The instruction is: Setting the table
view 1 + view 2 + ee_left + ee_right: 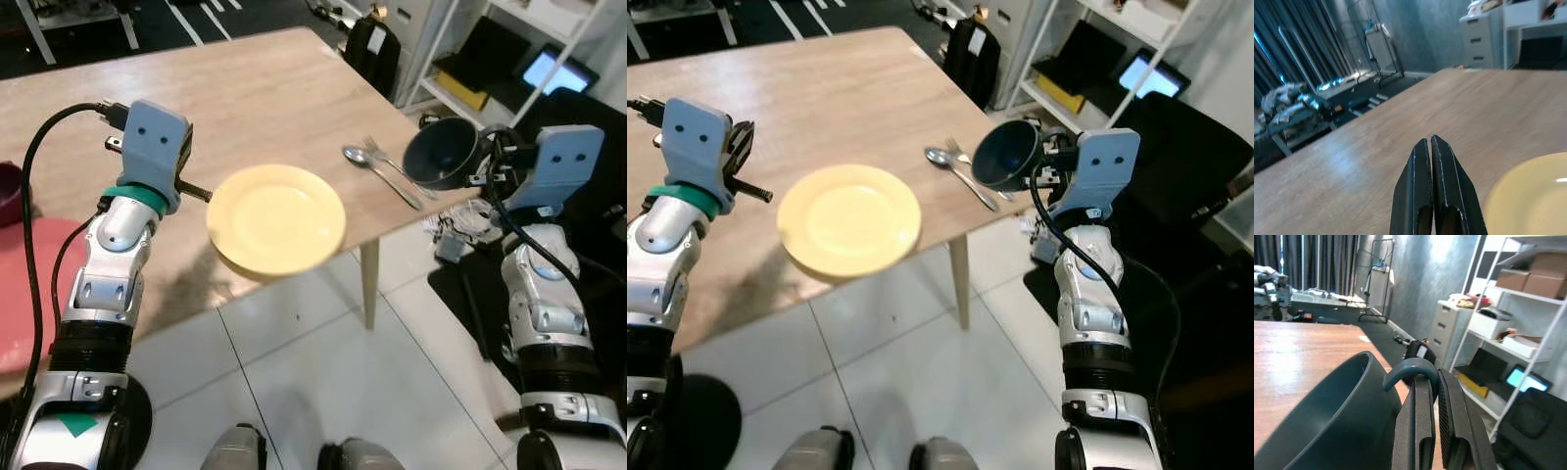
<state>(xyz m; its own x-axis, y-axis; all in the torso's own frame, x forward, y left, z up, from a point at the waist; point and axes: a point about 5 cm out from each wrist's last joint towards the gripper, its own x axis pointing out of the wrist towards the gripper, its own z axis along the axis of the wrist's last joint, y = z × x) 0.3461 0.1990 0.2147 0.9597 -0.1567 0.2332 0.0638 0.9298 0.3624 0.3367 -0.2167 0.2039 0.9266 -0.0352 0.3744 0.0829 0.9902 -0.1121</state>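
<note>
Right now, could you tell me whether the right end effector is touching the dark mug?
Touching. The right wrist view shows the right end effector with its fingers closed on the handle of the dark mug.

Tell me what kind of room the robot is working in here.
Probably a lab or studio set up like a dining area, not a lived-in home: a wooden table holds a yellow plate, and nearby stand white shelving with boxes, a drawer cabinet and dark curtains.

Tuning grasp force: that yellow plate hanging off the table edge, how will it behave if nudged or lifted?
The yellow plate overhangs the wooden table edge, so a push outward could probably tip it off. It looks rigid and smooth, likely slippery for the left tool, whose fingers are shut beside it. Possibly fragile if ceramic; material is unclear.
</note>
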